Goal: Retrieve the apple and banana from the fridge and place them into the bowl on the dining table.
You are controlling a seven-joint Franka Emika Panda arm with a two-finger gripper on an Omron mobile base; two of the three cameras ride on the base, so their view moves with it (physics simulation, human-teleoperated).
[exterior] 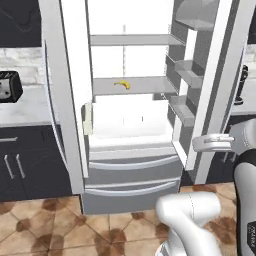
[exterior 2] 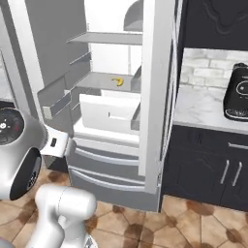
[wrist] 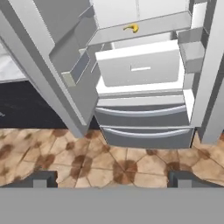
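No legible brands, labels or writing anywhere. Pincer (wrist: 112,178) released, tips spread wide, nothing between them, held low over the brown tiled floor (wrist: 65,162). Fridge (wrist: 144,109) ahead of pincer, both doors swung wide, white inside. Banana (wrist: 131,28) lies on a grey shelf (wrist: 144,27) well beyond and above the pincer, nothing in between. Pulled-out white drawer (wrist: 139,68) just under that shelf; two grey bottom drawers (wrist: 146,127) nearer. Black toaster (exterior: 9,86) on the surface off one side, a black appliance (exterior 2: 237,92) off the other.

Dark cabinets (exterior: 30,165), brown tiled floor (exterior: 45,230), marble counters (exterior 2: 203,109).
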